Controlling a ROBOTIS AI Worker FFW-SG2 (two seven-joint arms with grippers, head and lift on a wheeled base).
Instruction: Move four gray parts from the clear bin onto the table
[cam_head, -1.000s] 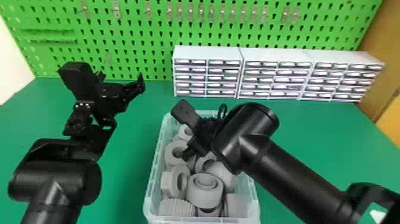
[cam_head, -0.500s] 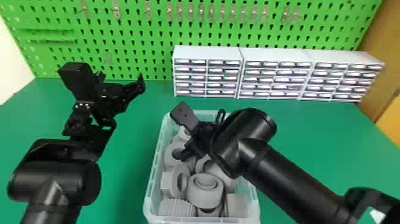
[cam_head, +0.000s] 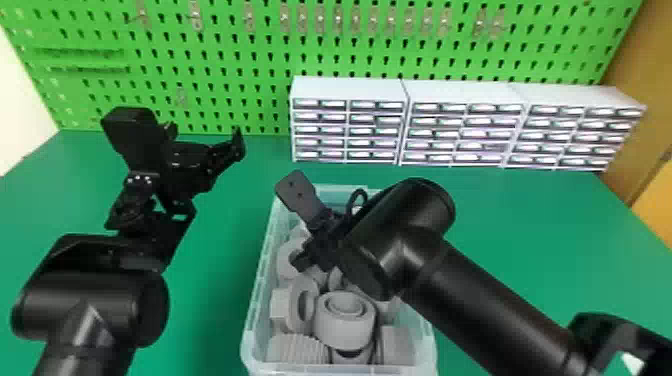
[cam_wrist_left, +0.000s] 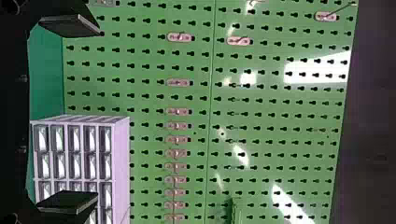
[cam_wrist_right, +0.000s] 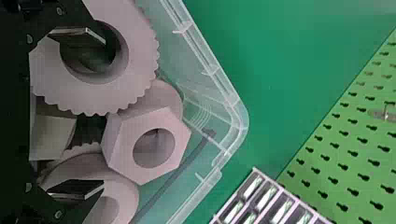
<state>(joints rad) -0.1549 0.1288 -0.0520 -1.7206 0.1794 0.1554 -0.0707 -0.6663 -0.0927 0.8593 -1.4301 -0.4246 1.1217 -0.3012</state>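
Three white drawer cabinets (cam_head: 345, 90) stand in a row on the green table (cam_head: 525, 220), against the green pegboard (cam_head: 260, 55); whether their drawer fronts carry writing is too small to tell. The right gripper (cam_head: 296, 226) is over the clear bin (cam_head: 257, 300), its fingers spread wide and pinching nothing. In the right wrist view, one finger (cam_wrist_right: 79, 37) overlaps the hole of a gray toothed gear (cam_wrist_right: 142, 51), and the other is over a gray round part (cam_wrist_right: 128, 200); whether either touches, I cannot tell. A gray hex nut (cam_wrist_right: 149, 119) lies beside the gear, near a corner of the bin. Toward the bin's near end sit a gray ring (cam_head: 345, 327) and a gray ribbed part (cam_head: 297, 350). The left gripper (cam_head: 206, 139) is raised beside the bin, its fingers well apart, with nothing between them.
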